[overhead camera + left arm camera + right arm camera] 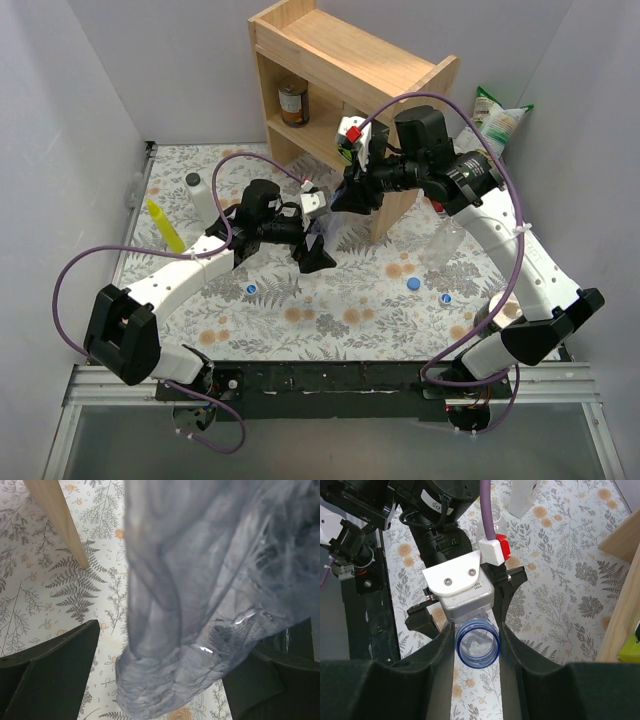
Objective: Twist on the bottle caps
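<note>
Mat [340,322]: bottle [200,580] mouth twd right gripper [477,636]

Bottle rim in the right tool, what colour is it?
The rim is blue, clearest in the right wrist view.

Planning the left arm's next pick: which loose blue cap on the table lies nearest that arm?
The lone cap beside the left forearm. The middle cap and the rightmost cap lie close together on the right arm's side.

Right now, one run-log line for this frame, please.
left jaws: closing on clear bottle | right jaws: closed on its blue-rimmed neck | loose: three blue caps on table | step: no cap picked up yet
</note>
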Controlling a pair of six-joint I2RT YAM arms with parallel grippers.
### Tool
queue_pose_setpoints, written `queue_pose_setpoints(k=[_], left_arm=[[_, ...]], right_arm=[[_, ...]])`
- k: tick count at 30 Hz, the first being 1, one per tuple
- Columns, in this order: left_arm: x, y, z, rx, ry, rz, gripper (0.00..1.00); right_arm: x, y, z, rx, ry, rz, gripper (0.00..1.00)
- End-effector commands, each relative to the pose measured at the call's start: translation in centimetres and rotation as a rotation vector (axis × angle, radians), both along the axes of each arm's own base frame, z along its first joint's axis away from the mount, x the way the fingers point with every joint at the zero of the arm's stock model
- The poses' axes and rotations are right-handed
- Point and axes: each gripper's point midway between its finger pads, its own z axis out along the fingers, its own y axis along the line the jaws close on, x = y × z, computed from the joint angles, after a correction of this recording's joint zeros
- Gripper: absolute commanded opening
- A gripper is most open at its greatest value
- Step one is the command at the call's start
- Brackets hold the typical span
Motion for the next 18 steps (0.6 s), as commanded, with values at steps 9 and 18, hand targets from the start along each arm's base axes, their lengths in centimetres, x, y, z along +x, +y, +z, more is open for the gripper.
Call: queue_pose_setpoints(k=[9,18], left_arm=[[-0.5,-0.7,2.3,-0.07,-0.036,-0.059,0.61],[-0.6,1.2,0.6,-0.001,-0.061,0.028,0.1]], right_arm=[[-0.7,0.1,1.1,0.05,0.008,-0.009,0.01],[-0.2,-3.7,3.9,0.012,-0.114,-0.125,0.78]])
